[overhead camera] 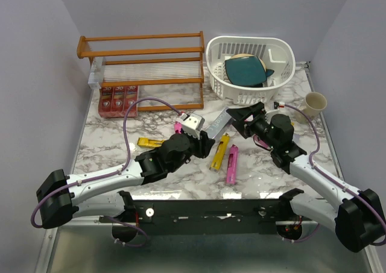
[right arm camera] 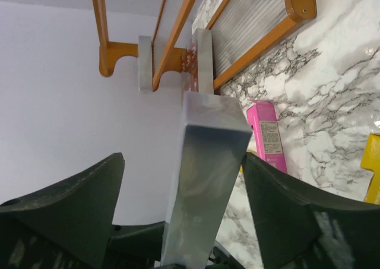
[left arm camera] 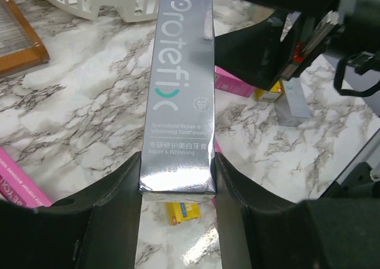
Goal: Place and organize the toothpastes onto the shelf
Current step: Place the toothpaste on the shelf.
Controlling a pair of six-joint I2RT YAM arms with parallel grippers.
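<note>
A silver-grey toothpaste carton point(left arm camera: 181, 91) hangs above the marble between both arms. My left gripper point(left arm camera: 178, 186) is shut on its near end, both fingers pressed to its sides. The far end stands between the fingers of my right gripper point(right arm camera: 183, 162), which is open with a gap on the left side. In the top view the carton point(overhead camera: 218, 124) bridges the left gripper point(overhead camera: 199, 134) and the right gripper point(overhead camera: 236, 117). The wooden shelf point(overhead camera: 142, 56) stands at the back left, with red cartons point(overhead camera: 117, 100) at its lower left. Yellow cartons point(overhead camera: 219, 152) point(overhead camera: 149, 143) and pink ones point(overhead camera: 231, 164) lie on the table.
A white slotted basket point(overhead camera: 250, 68) with a teal item stands right of the shelf. A beige cup point(overhead camera: 313, 104) sits near the right edge. A pale carton point(overhead camera: 95, 73) stands upright at the shelf's left end. Grey walls close in behind and on both sides.
</note>
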